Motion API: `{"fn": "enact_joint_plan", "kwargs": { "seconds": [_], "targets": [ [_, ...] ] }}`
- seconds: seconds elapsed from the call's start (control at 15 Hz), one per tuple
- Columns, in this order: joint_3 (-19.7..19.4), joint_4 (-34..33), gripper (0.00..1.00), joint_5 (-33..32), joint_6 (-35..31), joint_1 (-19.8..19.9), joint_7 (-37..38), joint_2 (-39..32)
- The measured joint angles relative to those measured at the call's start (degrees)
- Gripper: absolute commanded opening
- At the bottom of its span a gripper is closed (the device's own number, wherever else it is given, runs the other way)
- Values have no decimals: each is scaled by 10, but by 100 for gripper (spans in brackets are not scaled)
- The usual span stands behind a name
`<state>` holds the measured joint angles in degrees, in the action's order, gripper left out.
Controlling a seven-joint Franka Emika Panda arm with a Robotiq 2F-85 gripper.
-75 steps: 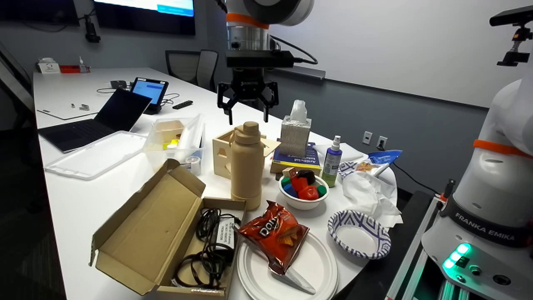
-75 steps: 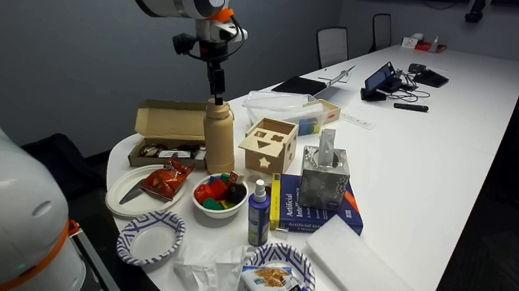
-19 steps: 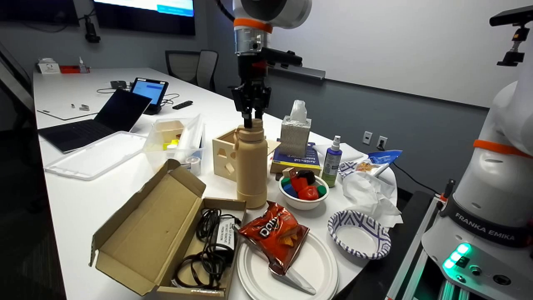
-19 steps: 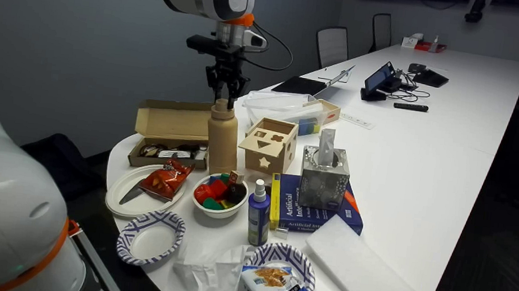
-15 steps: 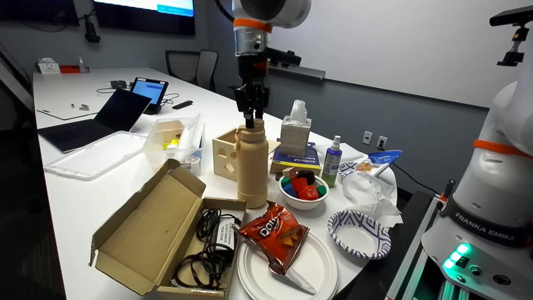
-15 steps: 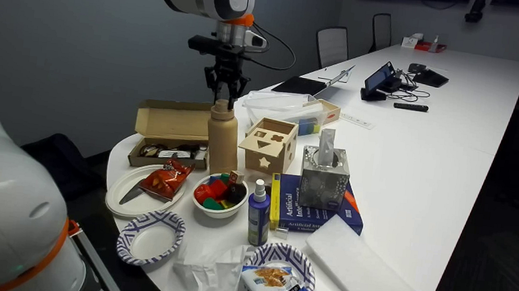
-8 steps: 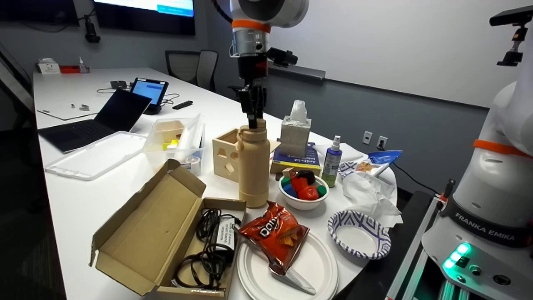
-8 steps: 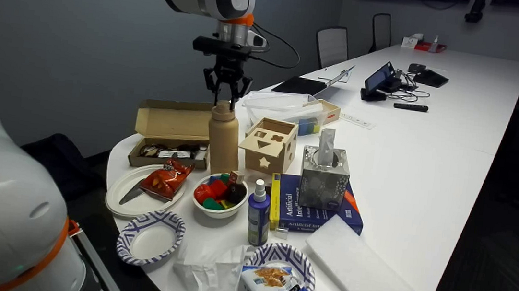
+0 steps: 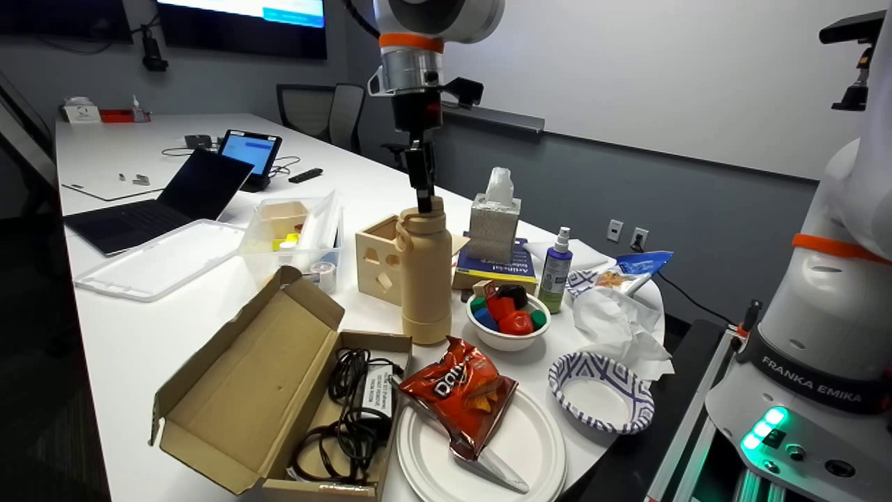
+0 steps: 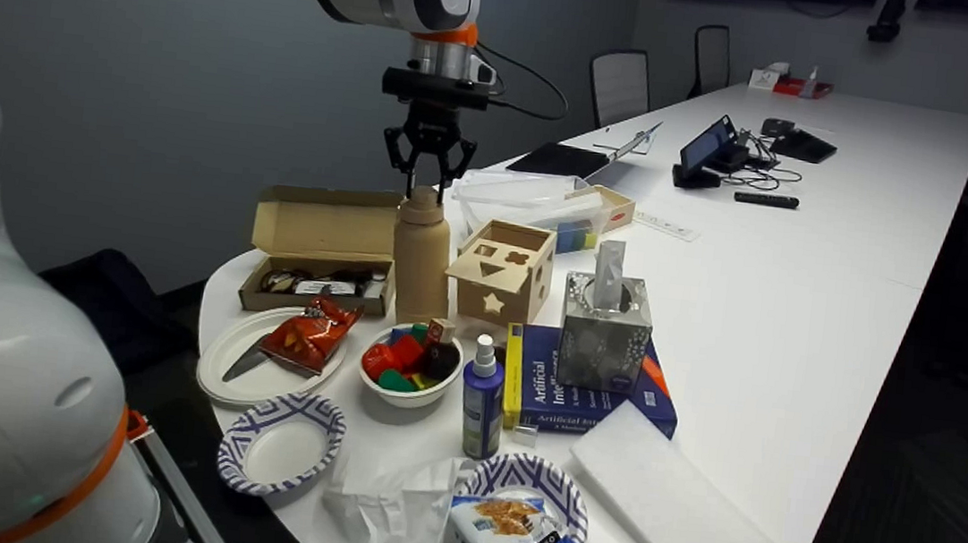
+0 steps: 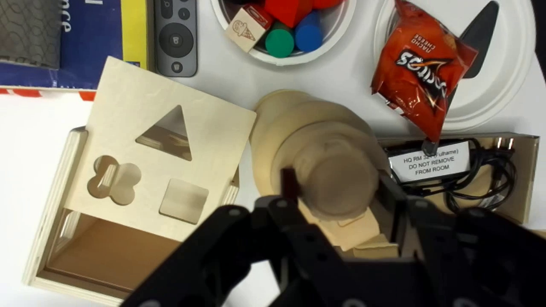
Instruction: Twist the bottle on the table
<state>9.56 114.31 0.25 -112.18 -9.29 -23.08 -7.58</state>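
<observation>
The tall beige bottle [image 9: 426, 286] stands upright on the white table [image 10: 756, 336], visible in both exterior views. My gripper [image 10: 425, 194] points straight down from above it, shut on the narrow cap at the bottle's top. In the wrist view the round cap [image 11: 341, 183] sits between the two black fingers [image 11: 290, 183], one on each side; the bottle's shoulder shows below it. A carry loop [image 9: 403, 233] sticks out at the left of the neck in an exterior view.
Close beside the bottle are a wooden shape box [image 10: 495, 295], an open cardboard box [image 9: 237, 383] holding cables, and a white bowl [image 9: 509, 341] of blocks. A red chip bag [image 9: 460, 397] lies on a plate. A tissue box [image 10: 606, 347] stands on a book.
Five seconds ago my gripper was open above the bottle; it has since come down and shut on the cap. Over the last second the wrist has kept turning, and the bottle has shifted slightly.
</observation>
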Motion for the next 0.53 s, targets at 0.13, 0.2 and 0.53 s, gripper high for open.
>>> {"fn": "enact_joint_plan", "kwargs": {
  "seconds": [0.13,0.2,0.53],
  "targets": [
    [0,-6,21,-4,6,0,-29,-4],
    [0,-9,21,-7,10,0,-43,-6],
    [0,-16,64,-17,22,0,-90,-11]
  ]
}}
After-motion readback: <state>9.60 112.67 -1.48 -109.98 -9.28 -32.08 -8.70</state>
